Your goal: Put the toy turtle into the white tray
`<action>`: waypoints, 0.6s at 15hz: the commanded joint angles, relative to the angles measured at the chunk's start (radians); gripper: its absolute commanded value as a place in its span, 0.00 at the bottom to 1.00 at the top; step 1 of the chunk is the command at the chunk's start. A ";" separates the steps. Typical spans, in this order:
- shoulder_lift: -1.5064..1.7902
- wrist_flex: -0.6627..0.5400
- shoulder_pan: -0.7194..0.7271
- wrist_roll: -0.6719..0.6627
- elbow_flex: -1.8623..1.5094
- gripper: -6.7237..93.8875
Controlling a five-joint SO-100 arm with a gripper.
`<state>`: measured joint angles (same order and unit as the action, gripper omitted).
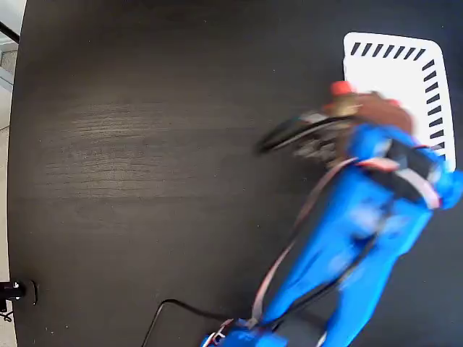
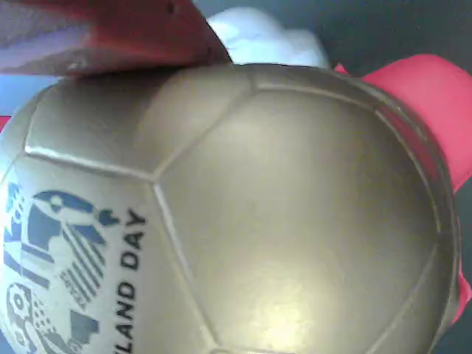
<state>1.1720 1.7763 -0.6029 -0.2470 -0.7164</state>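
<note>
Gripping: toy turtle (image 2: 280, 214), clamped in the gripper (image 1: 340, 119)
Turtle: carried at the white tray (image 1: 405, 72) left edge, blurred in fixed view
Shell: gold, fills wrist view
Table (image 1: 145, 181): dark

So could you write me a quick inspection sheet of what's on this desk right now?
Surface: dark wood-grain table, mostly bare.
Job's things: toy turtle, gold shell with blue print, red parts at the edges, fills the wrist view; in the fixed view it sits at the arm's tip by the left edge of the white tray. The tray lies at upper right with dark slots along two edges.
Clutter: nothing seen.
End effector: blurred by motion; appears shut on the turtle, a finger against the shell.
Cables: black cable on the table near the blue arm's base; wires along the arm.
Surroundings: pale floor strip at left.
</note>
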 commanded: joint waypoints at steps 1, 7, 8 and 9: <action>-0.063 0.008 -0.075 0.058 0.296 0.07; -0.345 -0.123 -0.057 0.201 0.376 0.07; -0.390 -0.141 -0.049 0.218 0.387 0.07; -0.426 -0.189 -0.048 0.230 0.387 0.07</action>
<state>0.7087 1.6168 -0.6565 -0.0169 -0.3942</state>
